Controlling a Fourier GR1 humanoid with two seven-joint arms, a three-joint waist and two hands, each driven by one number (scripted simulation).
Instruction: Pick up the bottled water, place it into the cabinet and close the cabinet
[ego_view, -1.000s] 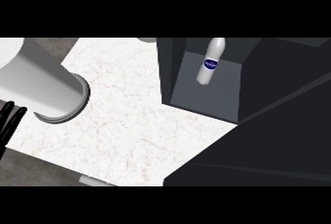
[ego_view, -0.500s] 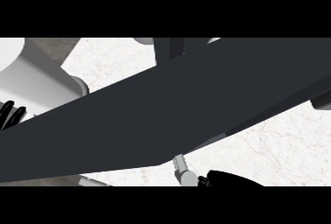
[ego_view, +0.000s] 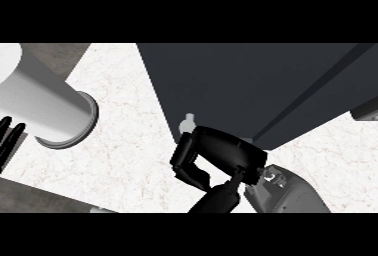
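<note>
The dark cabinet door (ego_view: 251, 85) fills the upper middle and right of the head view and hides the cabinet's inside. No bottled water shows anywhere. A small pale handle (ego_view: 188, 120) sticks out at the door's lower left edge. Just below it is my right hand (ego_view: 221, 150), its back against the door near the handle. Its fingers (ego_view: 188, 170) are relaxed and partly bent, with nothing in them. A large pale cylinder stands on the counter at the left side. My left hand (ego_view: 10, 137) shows at the left edge, fingers straight and empty.
White marbled counter (ego_view: 125, 150) lies between my two hands and at the lower right. A dark floor strip (ego_view: 29, 197) runs along the counter's lower left edge. A grey corner (ego_view: 367, 110) shows at the right edge.
A second ago the cabinet stood open with the bottle upright inside. The door has since swung across and covers it. My right hand has come up to the door by the handle.
</note>
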